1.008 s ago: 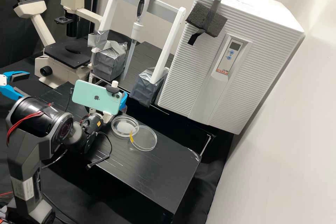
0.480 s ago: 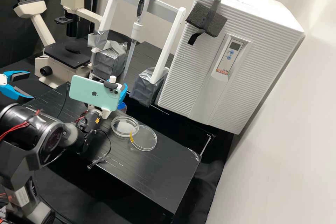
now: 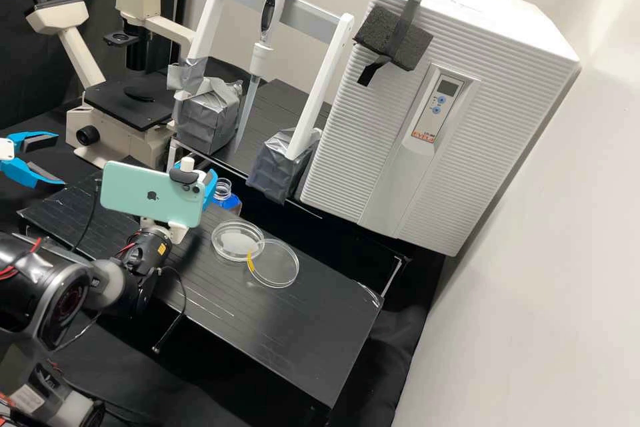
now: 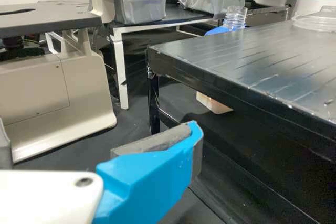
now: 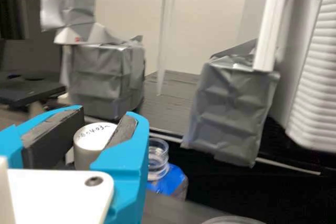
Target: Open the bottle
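Note:
A small clear bottle [image 3: 227, 192] with a blue wrap stands at the far edge of the black platform [image 3: 287, 327], its neck bare. In the right wrist view the bottle [image 5: 158, 162] sits just past my right gripper [image 5: 92, 128], which is shut on a grey round cap [image 5: 93, 142]. From above, that right gripper [image 3: 208, 183] hangs just left of the bottle, under a mint-green phone [image 3: 150, 195]. My left gripper [image 3: 45, 159] is open at the left edge, well away from the bottle. From its wrist view the bottle [image 4: 234, 16] stands far off across the platform.
Two clear petri dishes [image 3: 237, 239] [image 3: 273, 264] lie on the platform in front of the bottle. Behind it are a pipette [image 3: 261, 47] hanging on a white stand with taped feet, a microscope [image 3: 100, 80] and a big white ribbed machine [image 3: 460, 100].
My right arm has pulled back to the left, away from the bottle, with the cap in its fingers. The bottle's open neck now shows. The left gripper has barely moved.

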